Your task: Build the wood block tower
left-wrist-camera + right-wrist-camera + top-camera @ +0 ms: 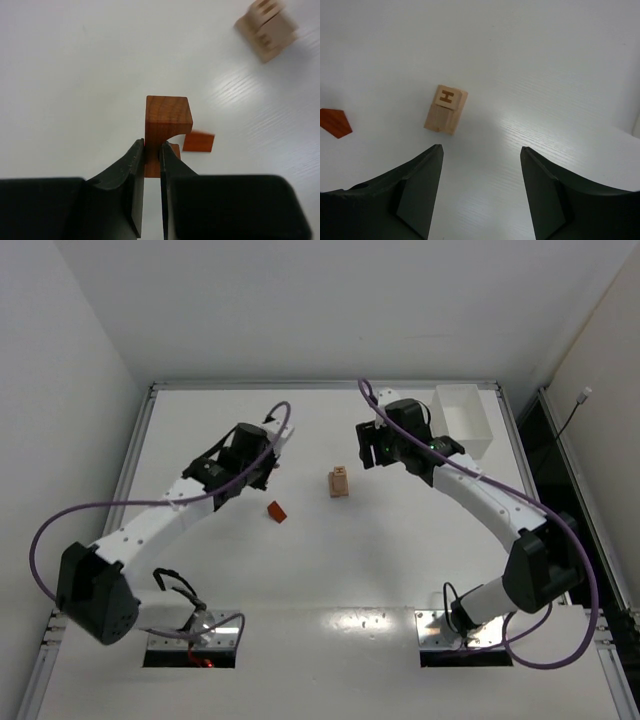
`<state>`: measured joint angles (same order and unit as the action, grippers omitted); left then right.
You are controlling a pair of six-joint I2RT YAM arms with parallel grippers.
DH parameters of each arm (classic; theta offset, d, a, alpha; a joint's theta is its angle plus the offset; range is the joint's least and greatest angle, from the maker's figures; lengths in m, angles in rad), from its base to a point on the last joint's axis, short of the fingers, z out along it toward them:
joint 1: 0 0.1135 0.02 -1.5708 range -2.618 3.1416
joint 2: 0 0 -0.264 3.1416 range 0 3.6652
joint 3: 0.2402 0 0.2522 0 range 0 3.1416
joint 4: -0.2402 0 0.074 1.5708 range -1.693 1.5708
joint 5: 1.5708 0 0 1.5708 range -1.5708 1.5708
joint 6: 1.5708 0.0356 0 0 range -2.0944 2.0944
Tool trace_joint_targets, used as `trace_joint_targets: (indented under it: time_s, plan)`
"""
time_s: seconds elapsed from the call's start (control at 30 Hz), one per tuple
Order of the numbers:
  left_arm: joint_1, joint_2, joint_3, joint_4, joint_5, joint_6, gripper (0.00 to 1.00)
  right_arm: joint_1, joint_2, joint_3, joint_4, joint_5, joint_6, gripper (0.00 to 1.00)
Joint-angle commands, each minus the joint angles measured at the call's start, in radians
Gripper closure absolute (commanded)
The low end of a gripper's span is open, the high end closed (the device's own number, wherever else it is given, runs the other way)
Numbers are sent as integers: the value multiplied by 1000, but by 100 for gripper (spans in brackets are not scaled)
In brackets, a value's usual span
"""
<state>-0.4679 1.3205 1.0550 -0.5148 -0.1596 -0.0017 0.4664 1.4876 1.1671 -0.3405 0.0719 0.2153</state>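
Fingers (pixel 134 172) of the left gripper (pixel 152 146) are pinching shut on a reddish-brown arch block (pixel 168 116), gripping it by one leg. A reddish-brown wedge (pixel 198 141) is lying on the white table (pixel 75 60) just beyond it. Fingers (pixel 422 187) of the right gripper (pixel 481 149) are standing wide apart, holding nothing. The wood block tower (pixel 339 481), a pale tan stack whose top cube is showing a letter H, is standing mid-table between both grippers, touching neither. A white bin (pixel 470 435) is sitting at the far right.
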Motion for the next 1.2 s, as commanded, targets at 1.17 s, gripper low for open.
trace_joint_targets:
  time_s: [1.17]
  plan:
    - [-856,589,-804,2282,-371,1418,100,-342,-388,-207,-75,68,88,39]
